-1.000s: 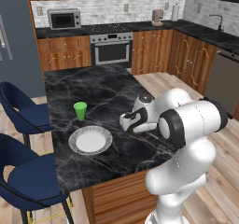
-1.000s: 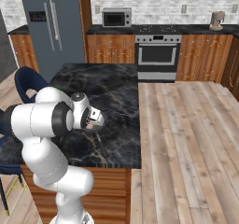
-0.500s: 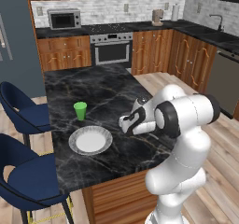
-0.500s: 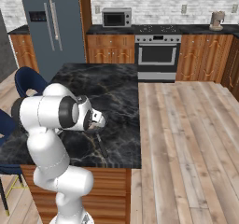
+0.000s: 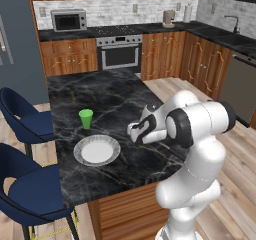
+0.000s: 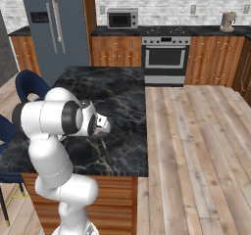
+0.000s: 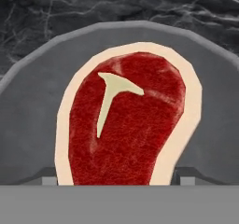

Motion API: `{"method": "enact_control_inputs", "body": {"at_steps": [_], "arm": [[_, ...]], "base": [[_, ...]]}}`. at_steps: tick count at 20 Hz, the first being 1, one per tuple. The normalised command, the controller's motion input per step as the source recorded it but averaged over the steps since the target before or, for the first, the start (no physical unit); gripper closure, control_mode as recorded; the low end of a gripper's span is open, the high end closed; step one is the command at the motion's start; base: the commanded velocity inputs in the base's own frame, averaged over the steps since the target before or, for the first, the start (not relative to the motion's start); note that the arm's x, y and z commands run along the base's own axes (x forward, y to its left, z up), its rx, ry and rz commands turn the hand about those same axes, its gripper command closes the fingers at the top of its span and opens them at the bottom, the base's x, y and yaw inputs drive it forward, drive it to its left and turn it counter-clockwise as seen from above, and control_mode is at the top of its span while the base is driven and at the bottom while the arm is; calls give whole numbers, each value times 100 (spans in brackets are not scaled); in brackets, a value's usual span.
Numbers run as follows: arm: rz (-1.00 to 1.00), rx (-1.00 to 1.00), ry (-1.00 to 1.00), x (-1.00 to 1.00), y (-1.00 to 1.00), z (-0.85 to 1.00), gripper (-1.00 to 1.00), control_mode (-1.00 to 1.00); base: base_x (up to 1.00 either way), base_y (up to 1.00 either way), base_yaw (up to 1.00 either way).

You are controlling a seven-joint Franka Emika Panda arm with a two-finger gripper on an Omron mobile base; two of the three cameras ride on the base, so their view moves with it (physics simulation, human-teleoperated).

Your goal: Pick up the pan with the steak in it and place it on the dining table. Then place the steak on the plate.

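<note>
Pan: shallow dark grey frying pan [image 7: 32, 111] on black marble dining table [image 5: 115, 96] | gripper [image 7: 114, 178] has dropped, fingertips [image 7: 49, 177] now straddling red tan-rimmed steak [image 7: 126, 125], narrowing, nothing gripped | round white plate [image 5: 97, 150] waits.

You find no legible text, label, brand, number or sign anywhere in these views. The microwave [image 5: 69, 20] front carries no readable marking; its control strip is too small to make out. The oven [image 6: 165, 57] panel and knobs show nothing you can read. The refrigerator [image 6: 50, 31] door has a dark dispenser panel, blurred, with no characters visible. The coffee machine [image 6: 226, 21] on the rear counter bears no discernible lettering.
</note>
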Motion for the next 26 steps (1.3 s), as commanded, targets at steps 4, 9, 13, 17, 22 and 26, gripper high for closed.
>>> {"method": "enact_control_inputs", "body": {"at_steps": [4, 9, 13, 17, 22, 26], "arm": [[-2, 0, -3, 0, 11, 48, 100, -100], [0, 1, -2, -16, 17, 63, 100, -100], [3, 4, 0, -32, 15, 63, 100, -100], [8, 1, 0, -47, 22, 55, 100, -100], [11, 0, -3, -64, 35, 39, 100, -100], [11, -1, -2, -53, 58, 22, 100, -100]], "base": [[0, 0, 0], [0, 0, 0], [0, 0, 0], [0, 0, 0], [0, 0, 0], [0, 0, 0]]}}
